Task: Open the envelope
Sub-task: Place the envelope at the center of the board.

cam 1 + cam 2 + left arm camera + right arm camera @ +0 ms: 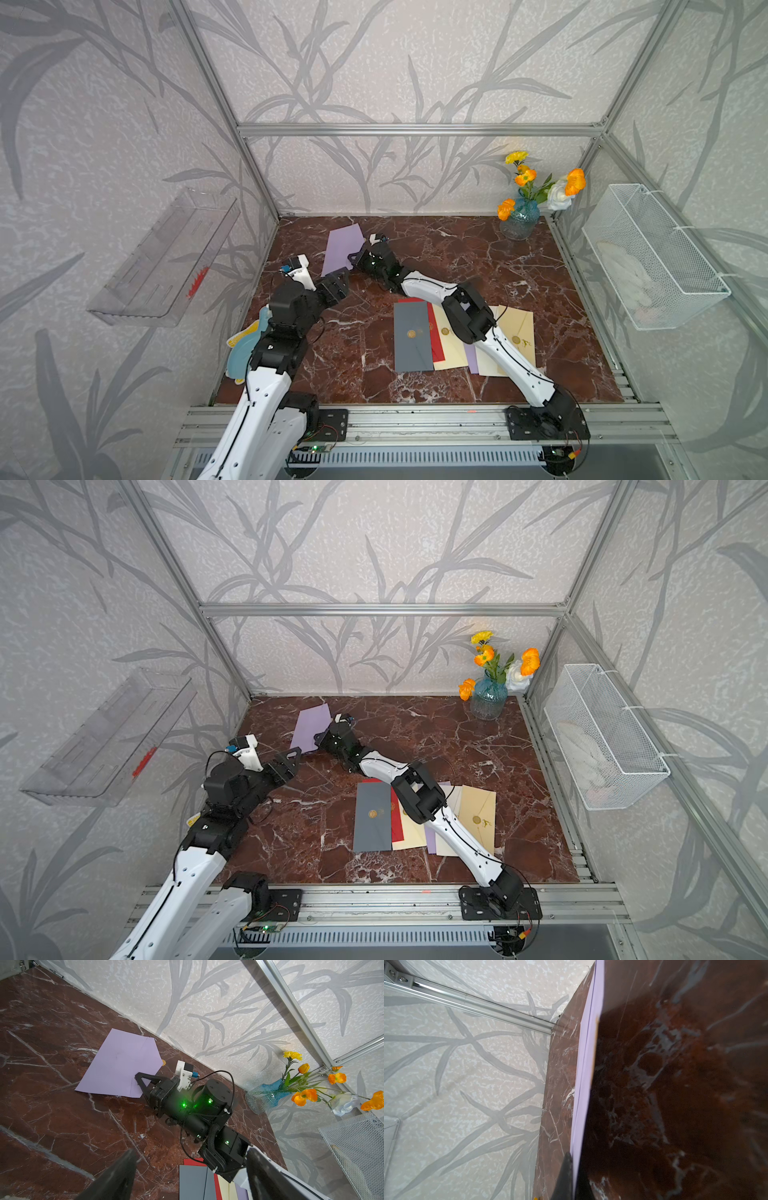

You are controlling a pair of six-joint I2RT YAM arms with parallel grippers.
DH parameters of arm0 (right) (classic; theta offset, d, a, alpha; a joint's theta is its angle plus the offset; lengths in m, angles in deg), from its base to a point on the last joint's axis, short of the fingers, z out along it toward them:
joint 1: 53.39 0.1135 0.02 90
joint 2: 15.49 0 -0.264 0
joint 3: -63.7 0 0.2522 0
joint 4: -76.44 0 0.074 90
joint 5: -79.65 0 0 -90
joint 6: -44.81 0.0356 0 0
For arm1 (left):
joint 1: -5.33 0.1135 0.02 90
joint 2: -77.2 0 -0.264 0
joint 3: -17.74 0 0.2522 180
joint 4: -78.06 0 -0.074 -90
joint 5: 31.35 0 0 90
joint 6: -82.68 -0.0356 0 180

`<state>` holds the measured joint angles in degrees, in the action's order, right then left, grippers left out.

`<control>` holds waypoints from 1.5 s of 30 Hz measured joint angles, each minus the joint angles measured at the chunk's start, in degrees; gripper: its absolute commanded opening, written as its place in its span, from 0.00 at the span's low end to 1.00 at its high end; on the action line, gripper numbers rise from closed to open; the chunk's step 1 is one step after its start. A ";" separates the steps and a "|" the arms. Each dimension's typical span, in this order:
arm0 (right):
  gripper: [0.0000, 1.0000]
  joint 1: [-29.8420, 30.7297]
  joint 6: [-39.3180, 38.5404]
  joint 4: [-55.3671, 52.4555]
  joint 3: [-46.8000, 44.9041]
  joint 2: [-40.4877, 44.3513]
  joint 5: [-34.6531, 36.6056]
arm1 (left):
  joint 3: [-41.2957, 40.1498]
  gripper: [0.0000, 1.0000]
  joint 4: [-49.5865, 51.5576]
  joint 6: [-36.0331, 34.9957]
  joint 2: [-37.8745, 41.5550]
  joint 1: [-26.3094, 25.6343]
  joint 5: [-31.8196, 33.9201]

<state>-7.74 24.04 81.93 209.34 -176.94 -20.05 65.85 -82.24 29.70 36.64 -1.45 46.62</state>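
My right claw (137, 1080) is clamped on a corner of the lilac envelope (118, 1061), which is held up above the worktop (62, 1126) ahead of it. My left claw (340, 277), spread wide, hovers higher up, away from that corner. I should hold firm and lift the flap slowly.

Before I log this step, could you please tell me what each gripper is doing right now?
Left gripper: open, holding nothing.
Right gripper: closed on the edge of the purple envelope.
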 measured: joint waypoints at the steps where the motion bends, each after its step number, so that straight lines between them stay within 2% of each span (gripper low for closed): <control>1: 0.00 0.02 0.02 0.37 -0.46 0.00 -0.07 | 0.00 0.83 0.00 -0.02 0.00 0.00 0.00; 14: 0.02 0.55 1.90 7.48 -10.03 2.64 -0.09 | -0.02 0.83 0.00 -0.20 0.04 0.00 0.20; 15: 0.05 0.63 1.97 7.65 -10.19 2.69 -0.04 | -0.02 0.83 0.00 -0.17 0.04 0.00 0.20; 18: 0.26 0.90 2.10 7.96 -10.73 2.95 0.11 | -0.02 0.83 0.02 -0.17 0.04 0.00 0.20; 21: 0.38 1.29 1.88 8.11 -11.45 3.34 0.26 | -0.07 0.83 0.00 -0.17 0.11 0.00 0.20; 28: 0.48 1.73 1.09 8.04 -14.21 5.11 0.68 | -0.39 0.83 0.04 -0.20 0.42 0.00 0.22; 39: 0.52 1.73 -4.90 2.01 -23.37 13.68 3.78 | -0.70 0.83 -0.07 -0.42 -0.04 0.00 0.22; 45: 0.53 1.73 -10.73 -3.34 -29.49 22.82 5.25 | -0.68 0.83 -0.39 -0.74 -2.12 0.00 -0.28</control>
<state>-6.02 13.31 78.58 179.85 -154.12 -14.80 65.17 -82.64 28.95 34.52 -1.45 46.34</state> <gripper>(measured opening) 0.522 0.831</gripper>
